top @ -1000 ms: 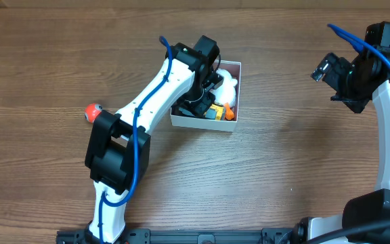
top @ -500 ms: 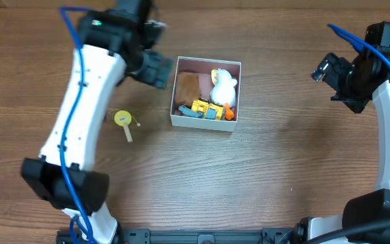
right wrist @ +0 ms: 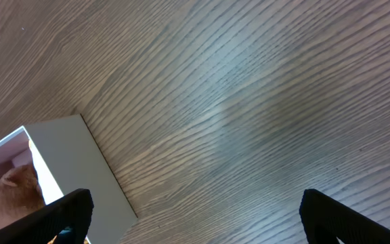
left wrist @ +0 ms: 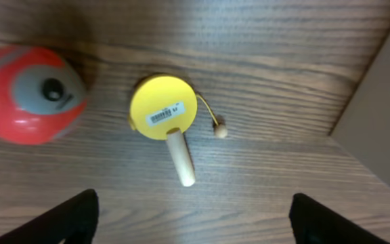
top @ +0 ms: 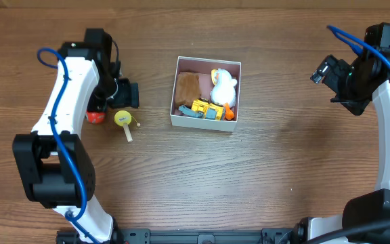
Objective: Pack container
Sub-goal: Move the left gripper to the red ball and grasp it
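Note:
The container (top: 202,124), a white-walled box with a pink inside, stands mid-table. In it lie a brown plush (top: 187,88), a white duck (top: 223,86) and a yellow toy vehicle (top: 204,108). A yellow drum rattle (top: 122,118) with a wooden handle and a red ball (top: 96,116) lie on the table to the container's left. My left gripper (top: 126,96) hovers open just above them, holding nothing. The left wrist view shows the rattle (left wrist: 163,108), the ball (left wrist: 29,95) and a container wall (left wrist: 384,115). My right gripper (top: 323,71) hangs open and empty, well to the container's right.
The table is brown wood. The right wrist view shows bare wood and a corner of the container (right wrist: 80,163) at the lower left. The left arm's links run down the table's left side, and the right arm stands at the far right edge.
The left arm has come out of the container and swung left, its gripper opening, and now hovers over the rattle and ball. The right arm has not moved.

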### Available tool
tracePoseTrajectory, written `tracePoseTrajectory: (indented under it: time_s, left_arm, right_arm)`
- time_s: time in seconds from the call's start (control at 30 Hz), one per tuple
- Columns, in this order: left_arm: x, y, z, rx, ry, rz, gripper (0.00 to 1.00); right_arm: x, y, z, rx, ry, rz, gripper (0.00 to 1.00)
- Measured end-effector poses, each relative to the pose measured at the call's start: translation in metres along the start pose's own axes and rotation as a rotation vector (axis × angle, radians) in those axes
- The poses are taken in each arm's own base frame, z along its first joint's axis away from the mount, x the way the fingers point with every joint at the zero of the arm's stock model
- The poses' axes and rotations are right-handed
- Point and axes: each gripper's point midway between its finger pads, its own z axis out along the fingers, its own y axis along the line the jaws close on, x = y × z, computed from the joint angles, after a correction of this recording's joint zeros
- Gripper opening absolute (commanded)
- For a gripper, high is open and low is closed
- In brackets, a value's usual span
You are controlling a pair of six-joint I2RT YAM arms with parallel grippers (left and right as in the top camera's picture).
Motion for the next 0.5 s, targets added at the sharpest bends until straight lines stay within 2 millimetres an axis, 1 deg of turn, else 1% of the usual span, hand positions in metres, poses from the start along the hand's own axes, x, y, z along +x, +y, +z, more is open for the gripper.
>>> tracePoseTrajectory:
  time_s: [0.03,0.1,0.17,0.23,0.33,0.37,0.43,0.5]
  left_arm:
    - [0.005,0.000,0.005,-0.002,0.016,-0.007,0.86]
    - [0.007,0.000,0.018,0.001,0.016,-0.029,0.84]
    - [0.018,0.002,0.032,-0.002,0.050,-0.051,0.79]
    - [0.023,0.003,0.037,-0.005,0.067,-0.058,0.79]
    - [0.028,0.005,0.037,-0.014,0.088,-0.057,0.84]
    - [0.032,0.007,0.036,-0.024,0.101,-0.058,0.88]
    - [0.033,0.012,0.031,-0.049,0.092,-0.057,0.94]
    - [0.032,0.022,0.021,-0.079,0.062,-0.065,1.00]
  right_arm:
    - [0.000,0.000,0.000,0.000,0.000,0.000,1.00]
    - [0.000,0.000,0.000,0.000,0.000,0.000,1.00]
    - [0.000,0.000,0.000,0.000,0.001,0.000,1.00]
    - [0.000,0.000,0.000,0.000,0.001,0.000,1.00]
    - [0.000,0.000,0.000,0.000,0.001,0.001,1.00]
    - [0.000,0.000,0.000,0.001,0.002,0.001,1.00]
    - [0.001,-0.001,0.000,0.002,0.006,0.001,1.00]
    - [0.002,-0.001,0.000,0.003,0.006,0.001,1.00]
